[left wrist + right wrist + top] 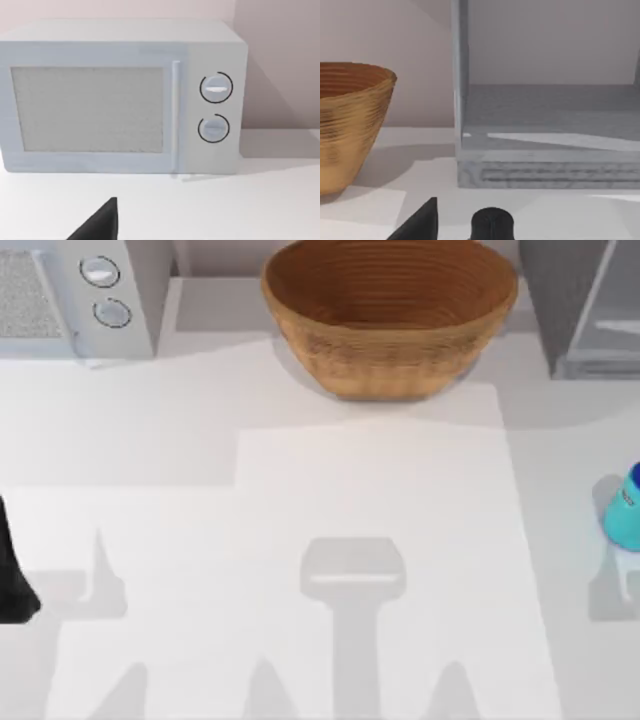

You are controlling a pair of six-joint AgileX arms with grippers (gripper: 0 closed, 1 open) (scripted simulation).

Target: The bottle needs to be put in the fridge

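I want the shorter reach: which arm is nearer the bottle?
Right. The bottle stands at the table's right edge, before the fridge, on the right arm's side; the left arm is at the far left edge.

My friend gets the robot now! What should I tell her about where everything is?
Left gripper: parked at the table's left edge, facing the microwave.
Right gripper: low over the table, facing the open fridge.
The bottle stands at the table's right edge, in front of the fridge, which stands at the back right next to the wicker basket.
Done: nothing yet; nobody holds the bottle.
Left: grab the bottle and set it inside the fridge.
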